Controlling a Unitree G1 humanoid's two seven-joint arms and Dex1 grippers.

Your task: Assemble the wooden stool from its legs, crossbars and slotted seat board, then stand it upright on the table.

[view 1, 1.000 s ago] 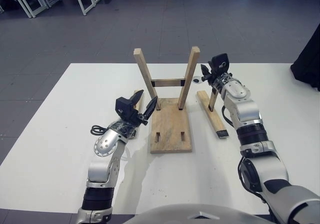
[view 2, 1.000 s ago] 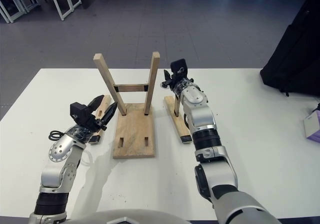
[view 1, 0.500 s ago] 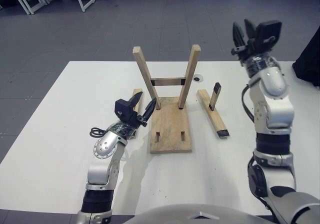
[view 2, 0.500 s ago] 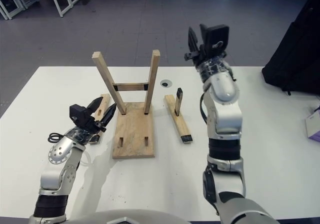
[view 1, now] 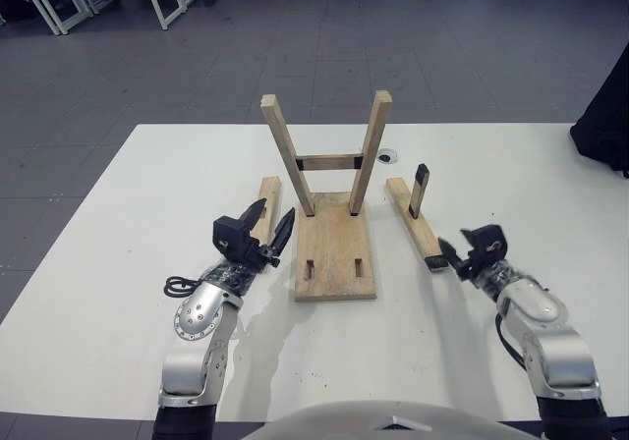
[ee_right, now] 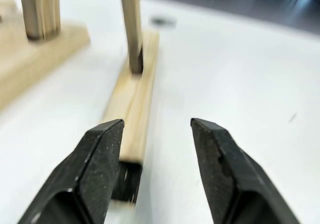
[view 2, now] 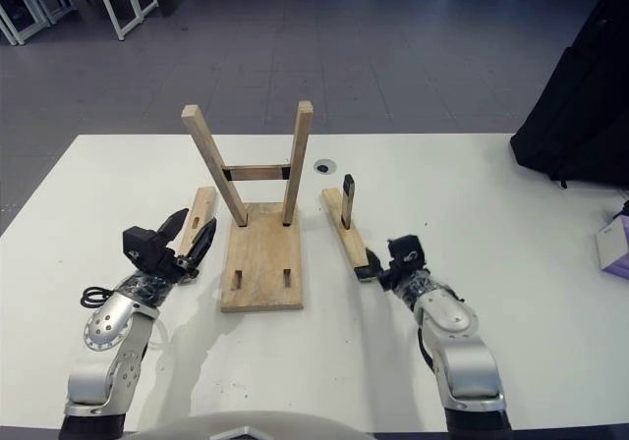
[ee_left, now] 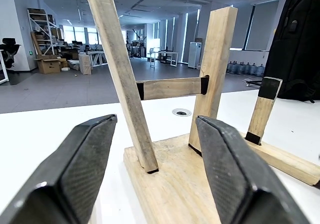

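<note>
Leg [view 1: 423, 239] lies lengthwise away from the robot — near end just before the right gripper's [ee_right: 156, 124] parted fingers; left gripper's [ee_left: 156, 119] fingers spread too.

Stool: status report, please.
Open and empty: left gripper, right gripper. Seat board holds two legs and crossbar; two slots unfilled. Loose leg before right gripper. Nothing in the way.

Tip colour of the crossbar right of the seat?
Black on the crossbar; best in left wrist view.

Head pair looks down; wrist cameras face the stool [ee_left: 170, 88].
</note>
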